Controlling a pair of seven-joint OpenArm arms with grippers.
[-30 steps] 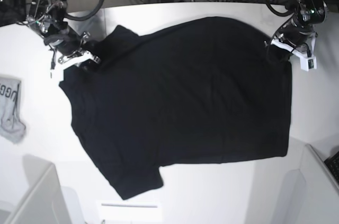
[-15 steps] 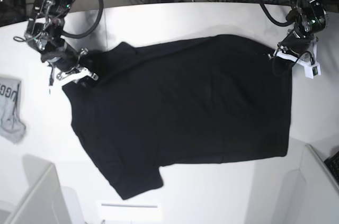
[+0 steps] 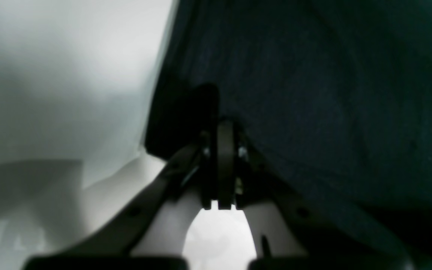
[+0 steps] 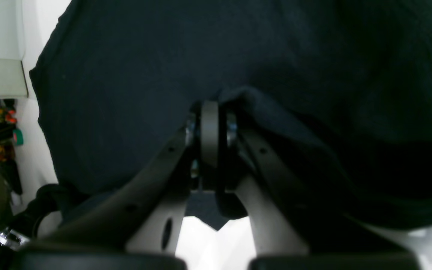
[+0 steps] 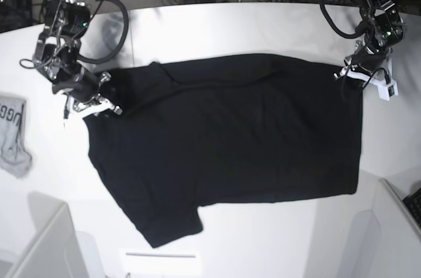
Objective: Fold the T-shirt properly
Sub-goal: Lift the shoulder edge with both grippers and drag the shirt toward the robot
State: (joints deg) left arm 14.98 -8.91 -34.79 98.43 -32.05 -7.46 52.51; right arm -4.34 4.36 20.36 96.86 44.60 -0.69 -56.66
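Overall, one white counter point(image 5: 263, 25) carries everything. On it lies one large black shirt point(image 5: 230, 140), plain side up, which covers most of the middle of the base view. Its far part is folded toward the near side, so the far edge runs almost straight between the two hands. One sleeve point(image 5: 168, 225) points to the near side, at the lower left of the base view.

Two arms are present, one at each far corner of the shirt. The right hand point(image 5: 92, 104), at the left of the base view, is closed on the shirt at the far left corner, and the cloth spreads away from it toward the right and the near side. In the right wrist view, the right hand point(image 4: 210, 123) has its fingers point(image 4: 209, 131) pressed together, with a small ridge of black cloth point(image 4: 238, 56) bunched at their tips.

The left hand point(image 5: 365, 74), at the right of the base view, is closed on the far right corner of the shirt. In the left wrist view the left hand point(image 3: 225, 123) also has its fingers point(image 3: 224, 157) together, and the dark cloth point(image 3: 313, 75) hangs over them to the right, with bare counter point(image 3: 69, 75) to the left.

One small grey garment point(image 5: 13, 137) with dark letters lies at the left edge of the counter, well apart from the shirt.
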